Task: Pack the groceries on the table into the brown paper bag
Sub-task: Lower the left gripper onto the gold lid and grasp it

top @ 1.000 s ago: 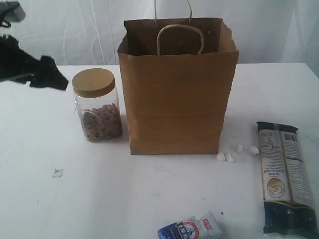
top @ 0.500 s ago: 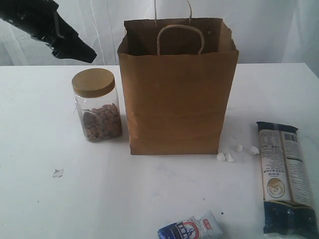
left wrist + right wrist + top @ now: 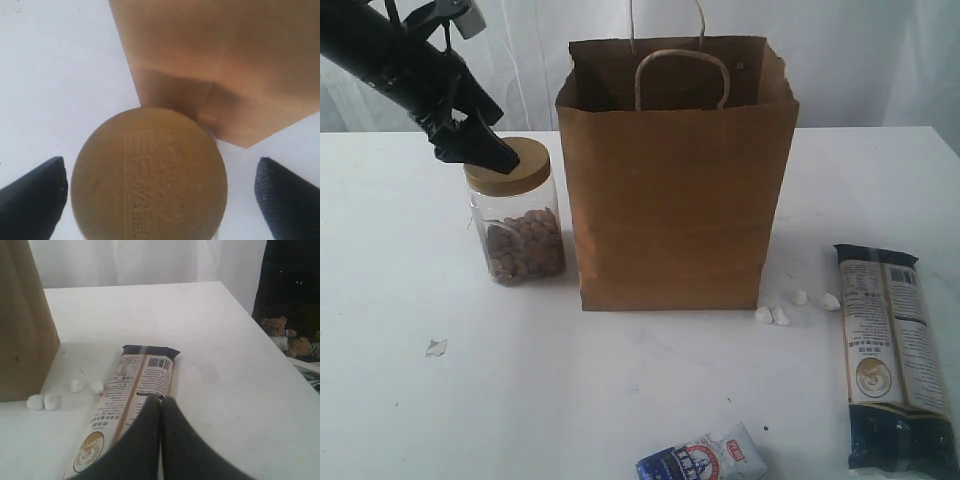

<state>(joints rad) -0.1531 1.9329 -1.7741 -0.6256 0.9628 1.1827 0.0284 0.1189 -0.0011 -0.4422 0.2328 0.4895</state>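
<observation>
While the left tool (image 3: 160, 172) hangs right over the clear jar (image 3: 523, 240), its jaws stand wide: the dark fingers (image 3: 34, 197) sit one on each side of the tan lid (image 3: 149, 176), a strip of white shows between each and the rim, and nothing is gripped. In the exterior view the tool tip overlaps the lid's back-left edge; cannot tell if it touches. The jar is upright on the table (image 3: 620, 385), about two-thirds full of brown nuts, just beside the left wall of the brown paper bag (image 3: 675, 200), with a narrow gap between them. The bag is upright at mid table with its mouth open and handles up; its inside is not visible from here.

The right tool (image 3: 160, 404) is pinched closed and holds nothing. Its tips are over the near part of the long dark packet (image 3: 892, 355); they do not touch it. The packet lies flat near the table's right edge, lengthwise front to back, well apart from the bag. A few white pebble-like bits (image 3: 775, 315) lie between the bag's right bottom corner and the packet. The small blue-white packet (image 3: 705, 462) lies flat at the front edge, partly cut off by the frame. A small scrap (image 3: 436, 348) lies in front of the jar on the left
</observation>
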